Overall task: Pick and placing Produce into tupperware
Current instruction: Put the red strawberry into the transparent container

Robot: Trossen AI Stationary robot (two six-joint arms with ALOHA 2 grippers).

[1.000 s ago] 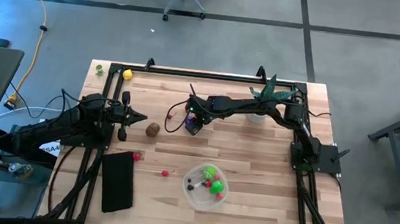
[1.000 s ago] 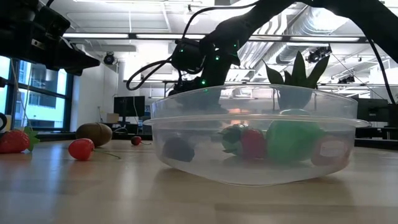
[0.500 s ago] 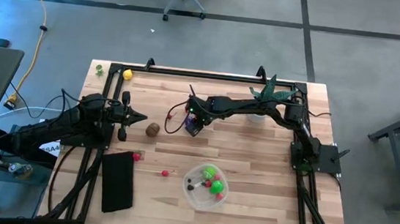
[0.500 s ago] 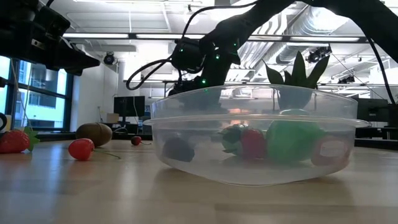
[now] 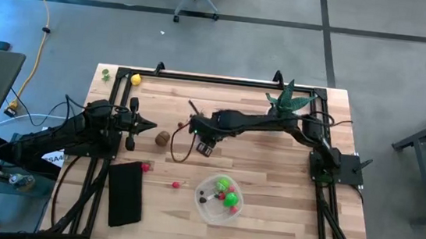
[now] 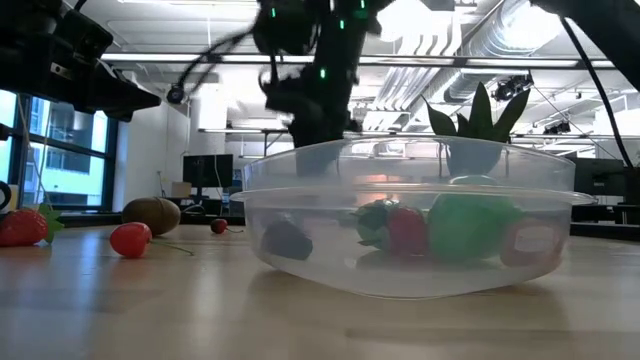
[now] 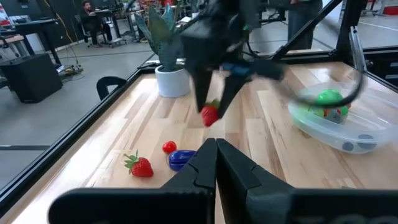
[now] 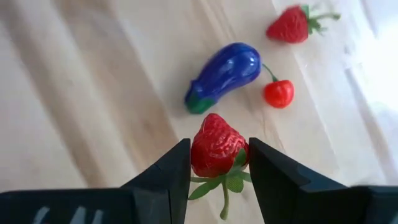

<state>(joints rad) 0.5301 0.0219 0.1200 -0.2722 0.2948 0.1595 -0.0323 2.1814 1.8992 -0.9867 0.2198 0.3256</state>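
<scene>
Several pieces already lie in the tupperware [image 5: 219,200]. The right gripper [image 8: 217,163] carries a strawberry [image 8: 216,146] clamped between its fingers, above the tabletop [image 5: 272,153] well short of it. Eggplant [image 8: 225,73], cherry [image 8: 278,93] and others remain. The left gripper [image 5: 148,127] waits farther off, fingers together.

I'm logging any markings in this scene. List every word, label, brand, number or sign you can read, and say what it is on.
None can be read.
A small white label on the left arm's base carries dark print, too small to make out.
The tupperware, the black rectangle and the plant's white pot show no text.
</scene>
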